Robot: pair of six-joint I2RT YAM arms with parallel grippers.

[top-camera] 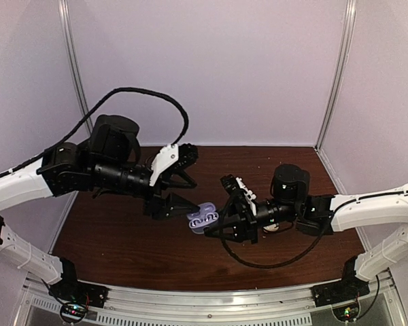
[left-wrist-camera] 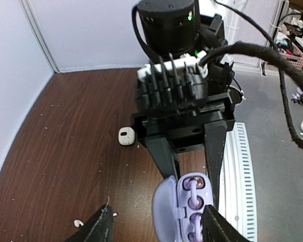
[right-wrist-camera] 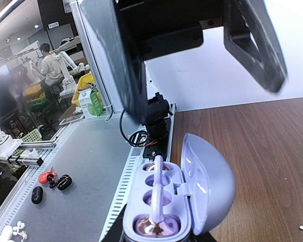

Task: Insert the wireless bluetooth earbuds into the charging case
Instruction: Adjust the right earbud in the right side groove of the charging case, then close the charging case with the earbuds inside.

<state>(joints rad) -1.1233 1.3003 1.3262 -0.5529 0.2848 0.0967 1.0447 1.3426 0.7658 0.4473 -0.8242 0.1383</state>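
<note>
lost the base of the charging case below both wrist views' lower edge; could not identify the tiny white speck on the bench.

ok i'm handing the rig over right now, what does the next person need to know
Left gripper: open, empty, hovering close to the purple case.
Right gripper: shut on the purple case, lid open.
Purplish shapes show in its sockets; whether the earbuds are fully seated cannot be told.
One white earbud lies loose on the table, and so does a small white case.
Probably left: check the purple pair, then house the white earbud.
</note>
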